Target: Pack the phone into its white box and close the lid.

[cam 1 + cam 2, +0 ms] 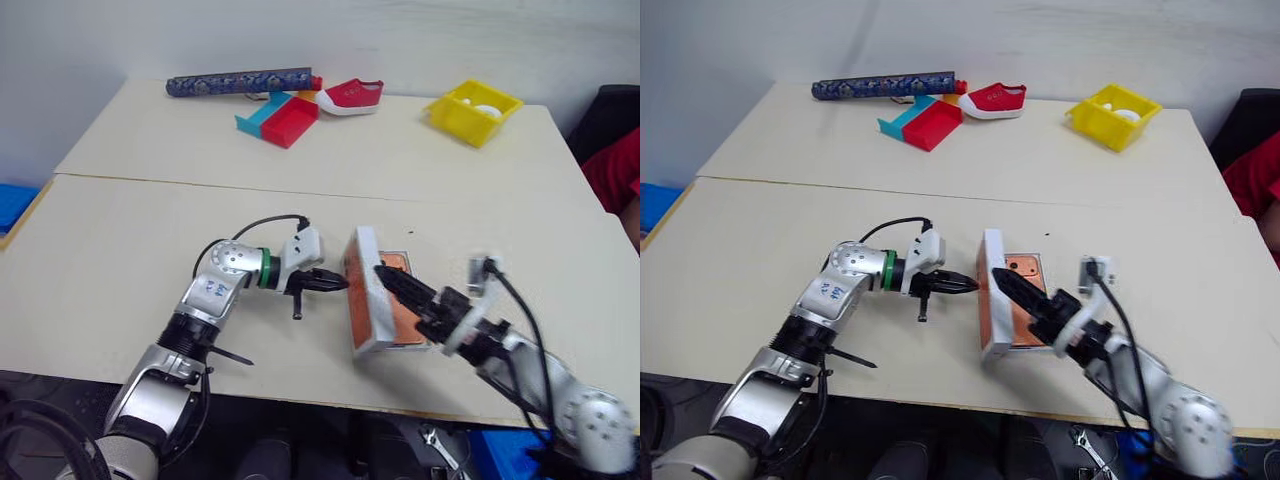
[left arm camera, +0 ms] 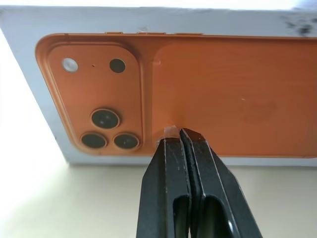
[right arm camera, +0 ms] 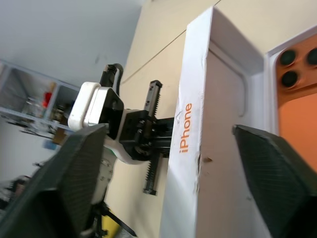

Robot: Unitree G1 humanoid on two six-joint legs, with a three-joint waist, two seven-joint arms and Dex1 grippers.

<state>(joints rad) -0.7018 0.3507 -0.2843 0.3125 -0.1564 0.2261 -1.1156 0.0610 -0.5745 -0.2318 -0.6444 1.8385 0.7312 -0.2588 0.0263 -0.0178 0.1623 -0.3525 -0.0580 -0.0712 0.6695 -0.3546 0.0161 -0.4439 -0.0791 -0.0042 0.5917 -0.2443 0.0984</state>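
The copper-orange phone [image 1: 402,305] lies camera side up in the white box [image 1: 395,347] near the table's front edge. The lid [image 1: 366,295] stands on its long edge along the box's left side, its orange phone picture [image 2: 223,89] facing left. My left gripper [image 1: 341,283] is shut, and its tips touch that printed face. My right gripper [image 1: 400,295] is open on the lid's other side, above the phone. The right wrist view shows the lid's plain inner face [image 3: 223,144] between its wide-spread fingers [image 3: 277,173], and the phone [image 3: 297,119] in the box beside it.
At the far side of the back table lie a dark patterned roll [image 1: 240,82], a red and teal tray [image 1: 280,120], a red shoe [image 1: 350,96] and a yellow bin [image 1: 473,110]. A person's red sleeve [image 1: 620,170] shows at the right edge.
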